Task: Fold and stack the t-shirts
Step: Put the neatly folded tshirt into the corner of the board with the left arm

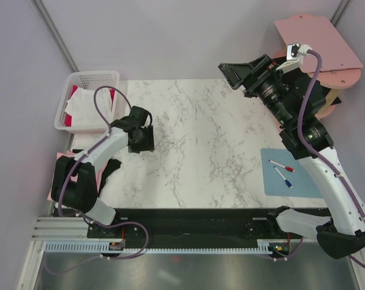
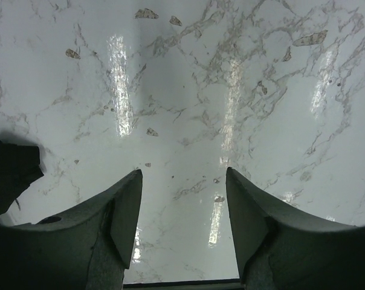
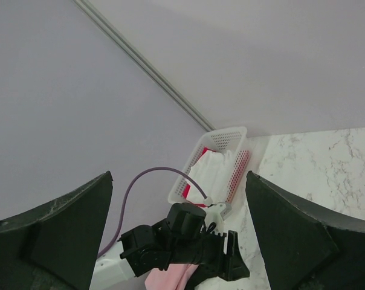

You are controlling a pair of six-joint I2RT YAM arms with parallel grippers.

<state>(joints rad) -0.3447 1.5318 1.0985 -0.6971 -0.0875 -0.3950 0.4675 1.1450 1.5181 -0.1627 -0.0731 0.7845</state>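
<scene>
From above, the left gripper [image 1: 141, 140] hangs over the white marble table [image 1: 219, 139], jaws partly apart and holding nothing. A crumpled black cloth t-shirt [image 1: 112, 168] lies at its 7 o'clock. White cloth t-shirts [image 1: 80, 104] fill the white mesh plastic basket [image 1: 93, 74] at 11 o'clock. The raised right gripper [image 1: 234, 71] gapes wide.

In the left wrist view the black shirt [image 2: 10, 175] sits at 9 o'clock.

In the right wrist view a light pink cloth t-shirt [image 3: 167, 277] shows at 6 o'clock.

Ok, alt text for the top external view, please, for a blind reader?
Two robot arms over a white marble table: the left gripper open, low over its left side; the right gripper open, raised at far right. A white basket of cloth stands far left, a blue mat with two markers near right.
</scene>
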